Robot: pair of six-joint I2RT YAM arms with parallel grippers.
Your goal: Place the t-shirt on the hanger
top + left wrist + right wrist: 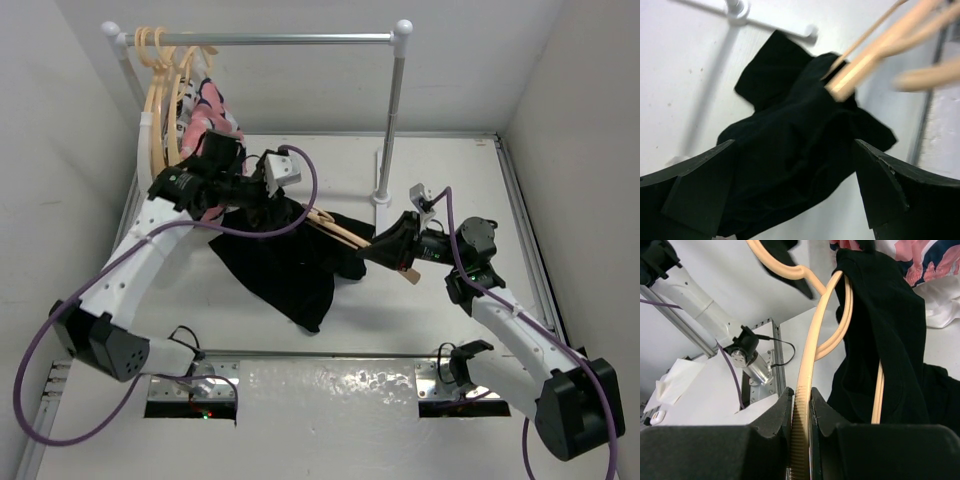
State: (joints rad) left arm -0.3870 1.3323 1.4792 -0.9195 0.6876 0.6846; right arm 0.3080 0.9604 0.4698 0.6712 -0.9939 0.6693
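At the left end of the silver metal clothes rail (290, 39) hang a bunch of cream hangers (160, 75) and a pink, white and navy patterned garment (212, 112). In front of the rail, the left gripper (792, 190) has its fingers spread wide just above the plain black fabric t-shirt (285, 265). The t-shirt hangs draped from the hanger over the white table (450, 170). The thin cream clothes hanger (338, 232) pokes into the t-shirt. Near the rail's right post, the right gripper (801, 412) pinches the hanger tight.

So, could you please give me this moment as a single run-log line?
left gripper: open, facing plain black fabric t-shirt | right gripper: shut on thin cream curved-hook hanger | t-shirt: partly on hanger
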